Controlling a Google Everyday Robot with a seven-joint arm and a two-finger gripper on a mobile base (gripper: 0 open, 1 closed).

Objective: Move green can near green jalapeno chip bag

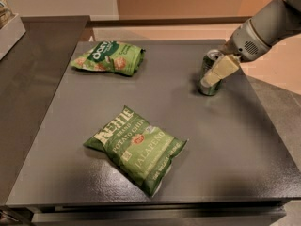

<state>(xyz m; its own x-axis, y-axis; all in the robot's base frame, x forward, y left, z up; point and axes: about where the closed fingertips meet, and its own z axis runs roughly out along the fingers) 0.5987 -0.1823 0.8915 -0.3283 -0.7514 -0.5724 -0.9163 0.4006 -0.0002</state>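
Note:
The green can (205,68) stands upright on the dark table (235,140) at the far right. My gripper (211,78) reaches in from the upper right and is at the can, with its pale tip lying across the can's front. The green jalapeno chip bag (136,147) lies flat near the front middle of the table, well apart from the can.
A smaller, lighter green bag (109,57) lies at the back left of the table. A pale box edge (9,29) shows at the far left on a side counter. The table's right edge runs just past the can.

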